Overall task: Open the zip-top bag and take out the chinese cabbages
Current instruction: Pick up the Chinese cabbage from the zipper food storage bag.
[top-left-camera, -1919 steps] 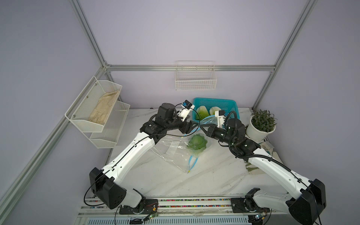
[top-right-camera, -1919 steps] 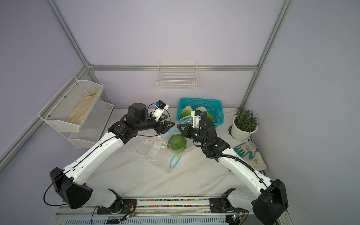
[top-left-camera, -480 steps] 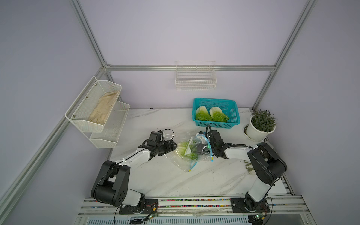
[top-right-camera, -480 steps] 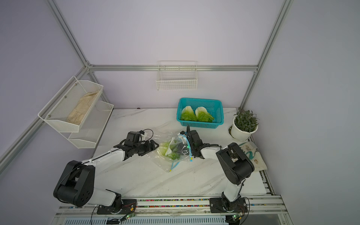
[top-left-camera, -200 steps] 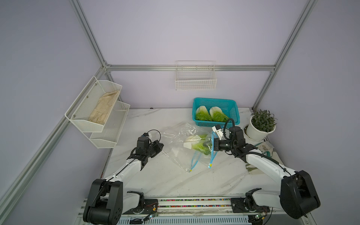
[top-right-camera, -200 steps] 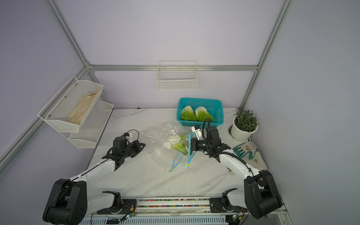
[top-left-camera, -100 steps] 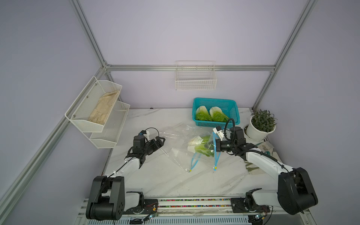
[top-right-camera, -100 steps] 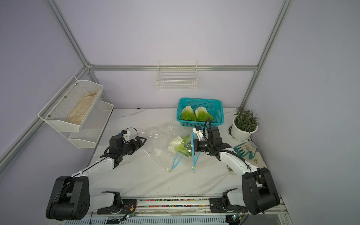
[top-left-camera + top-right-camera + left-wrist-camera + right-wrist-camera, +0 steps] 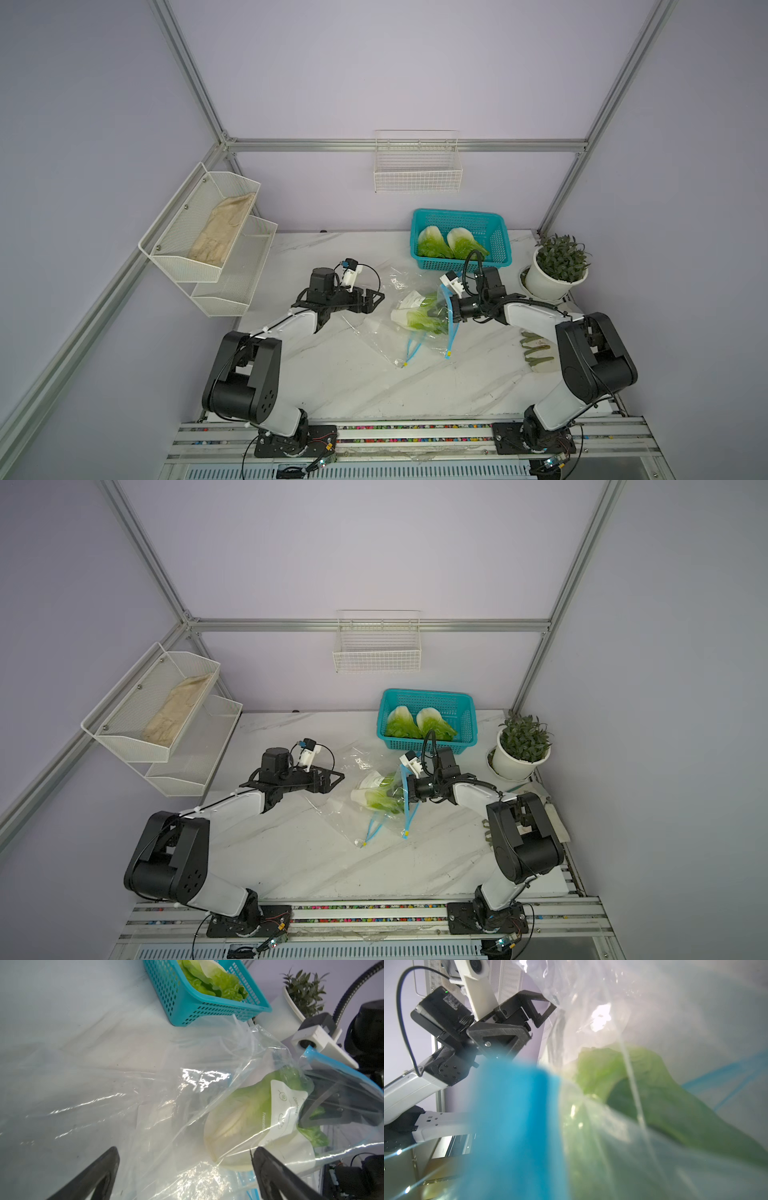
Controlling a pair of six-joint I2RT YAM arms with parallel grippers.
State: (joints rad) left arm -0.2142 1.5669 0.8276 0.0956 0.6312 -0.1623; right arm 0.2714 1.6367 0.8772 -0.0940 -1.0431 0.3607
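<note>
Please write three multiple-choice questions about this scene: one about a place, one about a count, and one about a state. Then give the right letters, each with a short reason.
1. Where is the cabbage that is not in the basket?
A. on the bare table
B. inside the bag
C. in the wall shelf

2. How many cabbages lie in the basket?
A. one
B. three
C. two

3. How is the left gripper?
A. open, holding nothing
B. shut on the bag
C. shut on a cabbage

Answers:
1 B: its leaves show through the clear plastic.
2 C: two heads lie side by side in both top views.
3 A: its jaws stand wide apart beside the bag and grip nothing.
</note>
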